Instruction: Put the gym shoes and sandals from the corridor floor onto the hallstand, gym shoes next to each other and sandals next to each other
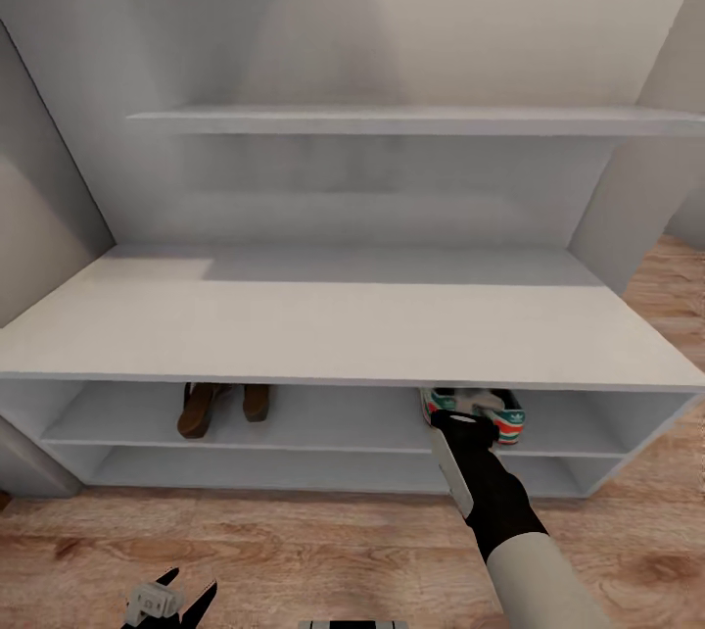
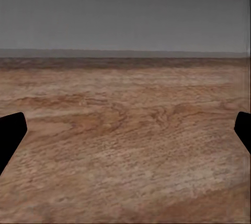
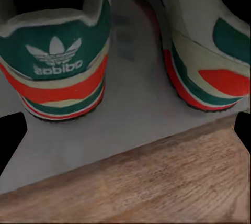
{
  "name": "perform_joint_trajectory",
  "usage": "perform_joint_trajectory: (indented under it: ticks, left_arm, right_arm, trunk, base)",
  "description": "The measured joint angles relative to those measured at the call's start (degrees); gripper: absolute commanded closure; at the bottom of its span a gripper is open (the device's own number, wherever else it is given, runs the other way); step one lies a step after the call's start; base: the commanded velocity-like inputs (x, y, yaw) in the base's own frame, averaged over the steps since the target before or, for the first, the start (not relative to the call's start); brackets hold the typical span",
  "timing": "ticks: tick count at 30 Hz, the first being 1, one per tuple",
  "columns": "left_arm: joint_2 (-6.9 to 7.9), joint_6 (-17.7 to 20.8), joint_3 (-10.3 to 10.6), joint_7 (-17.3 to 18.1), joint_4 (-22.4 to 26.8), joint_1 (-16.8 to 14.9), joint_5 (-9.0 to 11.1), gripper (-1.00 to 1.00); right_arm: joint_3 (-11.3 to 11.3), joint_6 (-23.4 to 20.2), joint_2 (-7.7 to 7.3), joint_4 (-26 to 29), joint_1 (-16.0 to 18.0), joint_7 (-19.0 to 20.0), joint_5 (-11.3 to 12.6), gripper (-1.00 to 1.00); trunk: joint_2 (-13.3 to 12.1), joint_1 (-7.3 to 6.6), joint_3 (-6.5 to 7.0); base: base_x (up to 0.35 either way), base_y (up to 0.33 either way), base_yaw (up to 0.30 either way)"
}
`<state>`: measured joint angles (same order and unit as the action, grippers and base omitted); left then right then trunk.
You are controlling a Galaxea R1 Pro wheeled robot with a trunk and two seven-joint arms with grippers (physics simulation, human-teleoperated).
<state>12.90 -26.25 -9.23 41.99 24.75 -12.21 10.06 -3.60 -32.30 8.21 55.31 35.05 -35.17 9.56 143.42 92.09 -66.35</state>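
The two gym shoes (image 1: 477, 411) stand side by side, heels outward, on the upper open shelf of the hallstand (image 1: 323, 325), toward its right end. In the right wrist view one heel (image 3: 55, 62) and the other (image 3: 209, 56) sit just inside the shelf's front edge. My right gripper (image 1: 468, 421) is open right in front of them, holding nothing, its fingertips (image 3: 10, 135) apart. The two sandals (image 1: 211, 409) rest next to each other on the same shelf at the left. My left gripper (image 1: 168, 600) hangs open low over the corridor floor (image 2: 125, 130).
The hallstand's lower shelf (image 1: 294, 472) and flat top are bare. A floating shelf (image 1: 392, 120) hangs on the wall above. Grey walls close in at the left and right. Wood plank floor (image 1: 294, 541) runs in front of the unit.
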Motion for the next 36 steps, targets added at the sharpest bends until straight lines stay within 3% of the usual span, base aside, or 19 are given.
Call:
perform_joint_trajectory:
  ticks: [36]
  left_arm:
    - [0.04, 0.2, -0.6, -0.1, 0.0, 0.0, 0.1, -1.0]
  right_arm:
    - [0.1, 0.3, -0.42, -2.2, -0.1, 0.2, -0.2, -1.0]
  trunk:
    - [0.0, 0.01, 0.0]
  base:
    - [-0.328, -0.015, 0.0]
